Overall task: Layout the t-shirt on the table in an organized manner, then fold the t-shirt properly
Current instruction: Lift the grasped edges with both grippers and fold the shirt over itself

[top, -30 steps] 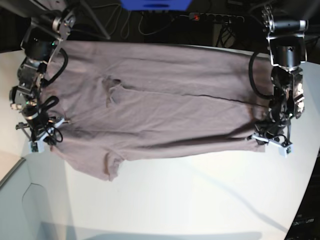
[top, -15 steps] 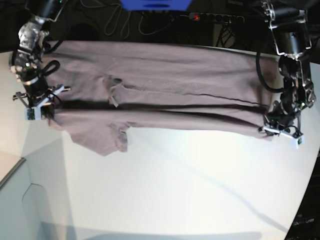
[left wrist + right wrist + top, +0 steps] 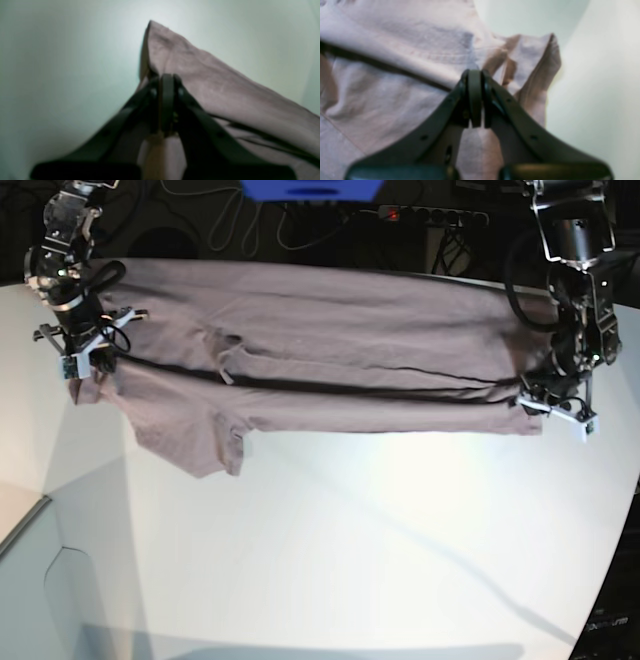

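Mauve cotton t-shirt (image 3: 330,350) is being folded lengthwise; left gripper (image 3: 166,105) and right gripper (image 3: 475,97) are pinching its near edge, next releasing it on the white table.

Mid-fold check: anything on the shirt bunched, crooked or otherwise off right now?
Yes. On the t-shirt, one sleeve hangs out below the folded edge near the right gripper, so the fold isn't a clean rectangle.

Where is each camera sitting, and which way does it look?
Base: up high, looking down at the table, the t-shirt and both arms.
Left wrist: on the left arm, looking along the left gripper, shut on a shirt corner.
Right wrist: on the right arm, looking along the right gripper, shut on bunched shirt.
Shared: all show the t-shirt on the table.
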{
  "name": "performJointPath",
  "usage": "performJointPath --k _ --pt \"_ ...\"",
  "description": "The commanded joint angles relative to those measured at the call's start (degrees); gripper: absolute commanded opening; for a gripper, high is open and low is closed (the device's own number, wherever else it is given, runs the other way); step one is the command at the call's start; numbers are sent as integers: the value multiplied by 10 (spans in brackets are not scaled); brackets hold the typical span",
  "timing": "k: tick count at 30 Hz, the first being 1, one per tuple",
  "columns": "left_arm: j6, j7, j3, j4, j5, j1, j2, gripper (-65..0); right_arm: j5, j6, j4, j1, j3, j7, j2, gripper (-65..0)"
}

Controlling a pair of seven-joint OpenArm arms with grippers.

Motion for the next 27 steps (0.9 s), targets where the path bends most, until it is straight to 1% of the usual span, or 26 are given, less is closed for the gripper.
performJointPath --k 1,3,7,9,12,16,22,25,27 --pt "-2 -7 -3 8 -4 -8 -7 -641 8 -2 8 5 2 14 5 -650" --pt "-2 -5 -3 8 -4 -8 -6 -593 8 -2 5 5 2 13 5 -650" --pt "-2 -5 -6 10 -4 -4 2 -470 8 -2 1 5 2 13 6 -650" --pt "-2 -5 -31 19 -4 7 6 -438 8 -2 1 5 2 13 6 -650" --pt "-2 -5 -60 42 -4 10 19 -435 8 -2 1 5 2 13 6 -650" --pt "-2 -5 -93 52 -4 8 21 -433 8 -2 1 5 2 13 6 -650" --pt "2 -5 -95 46 1 -12 19 -433 8 -2 1 5 1 12 7 -650" --pt "4 -5 -95 44 1 -26 9 -433 7 -2 1 5 1 5 9 -650" --pt "4 -5 -95 42 2 -36 9 -433 7 -2 2 7 1 -13 10 -617"
